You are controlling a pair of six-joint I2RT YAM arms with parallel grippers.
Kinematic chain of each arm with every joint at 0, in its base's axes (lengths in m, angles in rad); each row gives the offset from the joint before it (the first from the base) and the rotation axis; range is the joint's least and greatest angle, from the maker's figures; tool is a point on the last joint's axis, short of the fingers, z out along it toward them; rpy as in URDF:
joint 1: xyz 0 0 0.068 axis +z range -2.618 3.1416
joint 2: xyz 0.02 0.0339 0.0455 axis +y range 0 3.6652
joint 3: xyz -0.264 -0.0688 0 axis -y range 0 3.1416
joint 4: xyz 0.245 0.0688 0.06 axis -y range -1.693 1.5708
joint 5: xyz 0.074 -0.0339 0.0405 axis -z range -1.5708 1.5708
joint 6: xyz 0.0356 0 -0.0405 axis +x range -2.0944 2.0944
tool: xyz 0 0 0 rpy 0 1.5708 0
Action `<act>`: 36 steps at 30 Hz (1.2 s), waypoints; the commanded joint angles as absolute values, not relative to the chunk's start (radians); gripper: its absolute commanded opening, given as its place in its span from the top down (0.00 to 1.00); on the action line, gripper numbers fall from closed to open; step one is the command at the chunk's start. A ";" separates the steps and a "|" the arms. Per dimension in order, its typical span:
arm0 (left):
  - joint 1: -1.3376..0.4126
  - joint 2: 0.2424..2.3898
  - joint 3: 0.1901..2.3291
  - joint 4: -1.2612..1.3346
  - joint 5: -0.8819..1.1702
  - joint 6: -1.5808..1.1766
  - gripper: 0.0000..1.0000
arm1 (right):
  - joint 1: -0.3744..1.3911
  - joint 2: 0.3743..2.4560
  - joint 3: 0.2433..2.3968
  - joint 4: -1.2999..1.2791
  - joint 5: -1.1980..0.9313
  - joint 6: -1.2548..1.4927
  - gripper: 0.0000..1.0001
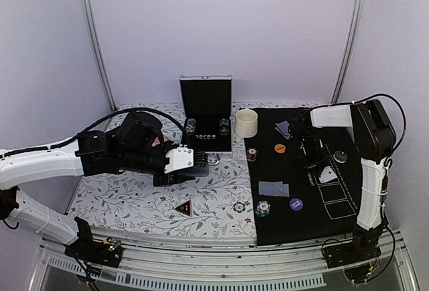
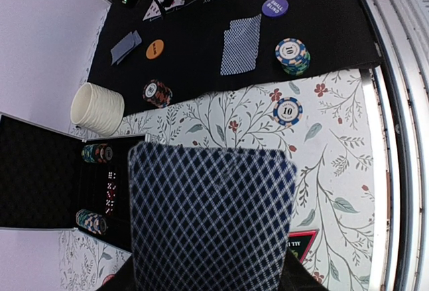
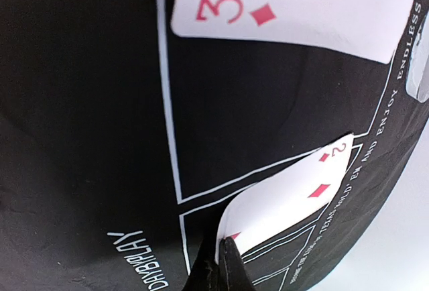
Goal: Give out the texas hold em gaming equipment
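My left gripper [image 1: 175, 163] is shut on a deck of blue-checked playing cards [image 2: 211, 217], held above the floral cloth; the deck hides its fingertips. My right gripper [image 3: 218, 254] is shut on the corner of a two of diamonds [image 3: 295, 194], which bends low over the white outlined boxes on the black mat [image 3: 80, 103]. A three of diamonds [image 3: 288, 6] lies face up just beyond. Face-down cards [image 2: 240, 44] rest on the mat, with a chip stack [image 2: 292, 56], a blue disc [image 2: 275, 7] and an orange disc [image 2: 155, 49] nearby. The triangle marker [image 1: 183, 206] lies on the cloth.
An open black case [image 1: 206, 113] with chips stands at the back, and a cream cup [image 1: 246, 122] stands beside it. A single chip [image 2: 287, 111] lies on the floral cloth [image 1: 134, 197]. Another chip stack [image 2: 157, 92] sits at the mat's edge, and more face-down cards [image 2: 126, 47] lie further back.
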State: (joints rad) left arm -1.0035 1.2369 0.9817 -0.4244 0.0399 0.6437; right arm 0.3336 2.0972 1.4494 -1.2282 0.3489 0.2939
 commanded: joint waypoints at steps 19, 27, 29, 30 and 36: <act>-0.999 1.224 0.971 -0.410 0.044 0.653 0.54 | 0.263 2.125 1.428 -1.127 0.145 0.306 0.65; -1.000 1.229 0.971 -0.410 0.046 0.653 0.54 | 0.264 2.002 1.449 -1.049 -0.036 0.251 0.58; -1.000 1.230 0.970 -0.410 0.045 0.653 0.54 | 0.249 1.930 1.452 -1.034 -0.038 0.230 0.53; -0.999 1.230 0.970 -0.411 0.046 0.653 0.54 | 0.231 1.907 1.449 -1.030 -0.043 0.228 0.53; -1.000 1.227 0.973 -0.414 0.046 0.653 0.54 | 0.069 1.832 1.343 -0.947 -0.101 0.190 0.50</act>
